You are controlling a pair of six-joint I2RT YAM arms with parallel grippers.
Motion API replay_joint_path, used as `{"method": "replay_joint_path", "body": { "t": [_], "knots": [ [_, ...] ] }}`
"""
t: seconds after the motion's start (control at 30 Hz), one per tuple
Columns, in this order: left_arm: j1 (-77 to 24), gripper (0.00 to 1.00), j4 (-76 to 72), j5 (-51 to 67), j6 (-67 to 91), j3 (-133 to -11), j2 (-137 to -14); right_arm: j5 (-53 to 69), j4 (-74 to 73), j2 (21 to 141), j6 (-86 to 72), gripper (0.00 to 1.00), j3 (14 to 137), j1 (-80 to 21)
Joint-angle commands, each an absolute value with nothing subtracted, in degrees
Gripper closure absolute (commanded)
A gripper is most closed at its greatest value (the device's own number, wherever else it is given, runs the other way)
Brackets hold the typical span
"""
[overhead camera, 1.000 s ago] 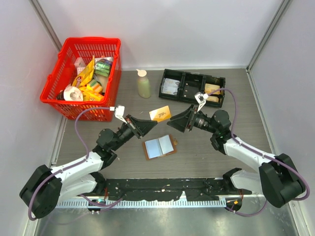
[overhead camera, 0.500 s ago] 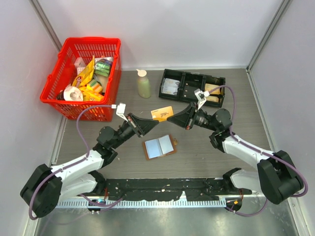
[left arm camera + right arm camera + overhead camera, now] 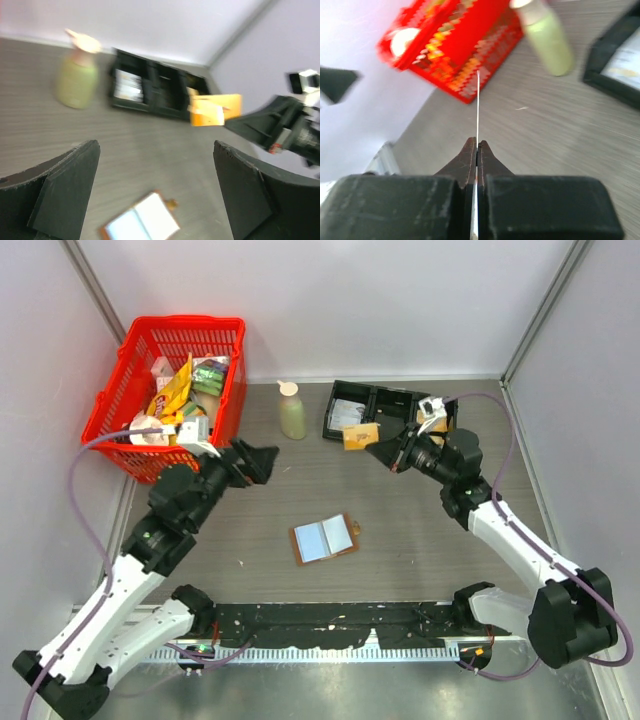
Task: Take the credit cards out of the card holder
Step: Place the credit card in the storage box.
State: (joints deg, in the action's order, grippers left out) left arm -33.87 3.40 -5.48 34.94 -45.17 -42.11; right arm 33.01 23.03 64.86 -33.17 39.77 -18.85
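Observation:
An orange-yellow credit card (image 3: 360, 436) hangs in the air by the black tray, with my right gripper (image 3: 381, 448) shut on its right edge. In the right wrist view that card (image 3: 478, 105) shows edge-on as a thin pale line running out from the closed tips of the right gripper (image 3: 477, 146). The brown card holder (image 3: 324, 538) lies open on the table, pale blue-grey panels up, also blurred low in the left wrist view as the card holder (image 3: 141, 224). My left gripper (image 3: 268, 462) stands open and empty near the basket, away from the card (image 3: 214, 109).
A red basket (image 3: 114, 426) full of packets stands at the back left. A green bottle (image 3: 292, 412) stands at the back centre. A black compartment tray (image 3: 372, 420) with items lies at the back right, just behind the held card.
The left gripper has let go of the card, opened wide and pulled back left toward the basket. The right gripper closed on the card and carried it back-right toward the black tray.

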Motion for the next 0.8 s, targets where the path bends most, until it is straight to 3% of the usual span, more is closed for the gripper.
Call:
{"method": "replay_joint_path", "body": {
  "t": [0.0, 0.13, 0.33, 0.57, 0.77],
  "knots": [
    [-30.68, 0.0, 28.55, -22.22, 20.49, -54.48, -42.45, 16.8, 4.68, 63.81, -25.14, 0.99, 46.4, -14.69],
    [-24.54, 0.01, 26.12, -20.76, 18.29, -52.48, -41.05, 4.33, -2.69, 66.7, -24.52, 0.99, 51.84, -11.17],
    [-20.92, 0.0, 20.65, -11.95, 18.54, -46.5, -37.71, -3.16, -3.95, 75.48, -21.54, 0.99, 58.25, -3.0],
    [-20.83, 0.0, 20.3, -15.99, 17.67, -44.56, -34.54, -0.88, -5.89, 91.64, -18.82, 0.99, 69.16, 1.49],
    [-20.83, 0.0, 19.6, -15.2, 17.32, -43.86, -33.84, 9.83, -5.02, 102.21, -19.94, 0.99, 76.81, 1.49]
  ]
}}
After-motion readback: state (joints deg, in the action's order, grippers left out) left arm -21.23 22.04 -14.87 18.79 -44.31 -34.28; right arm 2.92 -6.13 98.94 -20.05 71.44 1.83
